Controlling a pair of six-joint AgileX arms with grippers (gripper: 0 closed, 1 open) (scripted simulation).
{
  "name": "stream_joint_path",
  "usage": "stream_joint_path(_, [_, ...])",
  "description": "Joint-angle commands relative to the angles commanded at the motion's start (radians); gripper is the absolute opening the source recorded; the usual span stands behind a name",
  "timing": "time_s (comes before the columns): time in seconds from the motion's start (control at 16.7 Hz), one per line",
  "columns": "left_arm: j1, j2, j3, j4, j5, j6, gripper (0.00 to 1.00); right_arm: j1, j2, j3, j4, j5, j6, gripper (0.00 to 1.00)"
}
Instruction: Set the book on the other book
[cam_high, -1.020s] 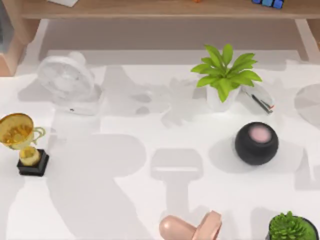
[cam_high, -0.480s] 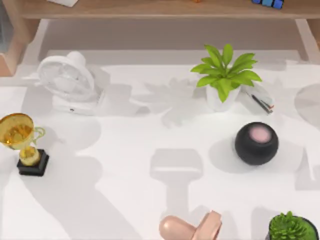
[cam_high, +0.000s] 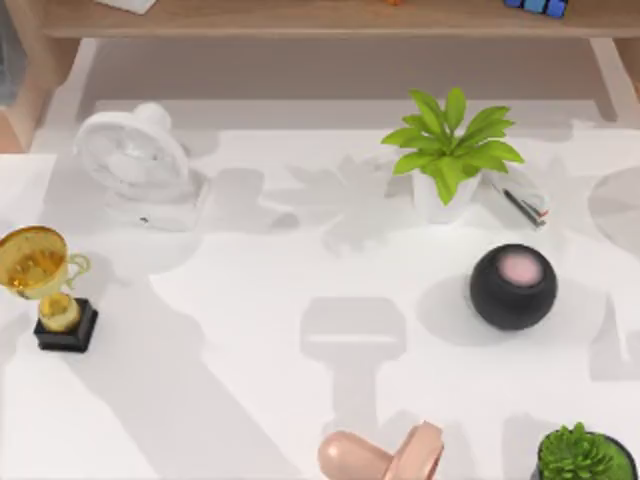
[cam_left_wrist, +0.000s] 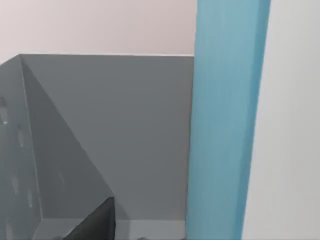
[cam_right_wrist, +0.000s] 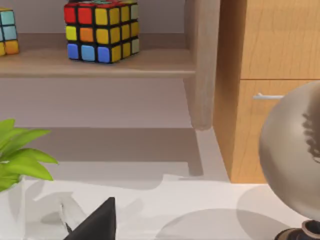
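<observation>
Shadows shifted left across table; both arms' jaws: cannot tell.

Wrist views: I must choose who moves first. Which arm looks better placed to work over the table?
Right, tentatively: its wrist view faces the table, potted plant and the cube on the shelf. The left one faces a grey panel and blue post.

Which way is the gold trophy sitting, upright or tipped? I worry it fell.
Upright. In the top view the gold trophy stands on its black base, cup on top, at the table's left side.
</observation>
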Motion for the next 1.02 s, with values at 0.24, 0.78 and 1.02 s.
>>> stream_joint_path(0.24, [-0.004, 0.018, 0.027, -0.009, -0.004, 0.0, 1.0, 0.0, 0.0, 0.0, 0.0, 0.0, 0.0, 1.0])
stream_joint_path(0.78, [-0.004, 0.018, 0.027, -0.009, -0.004, 0.0, 0.4, 0.0, 0.0, 0.0, 0.0, 0.0, 0.0, 1.0])
stream_joint_path(1.02, [-0.004, 0.018, 0.027, -0.009, -0.004, 0.0, 0.1, 0.0, 0.0, 0.0, 0.0, 0.0, 0.0, 1.0])
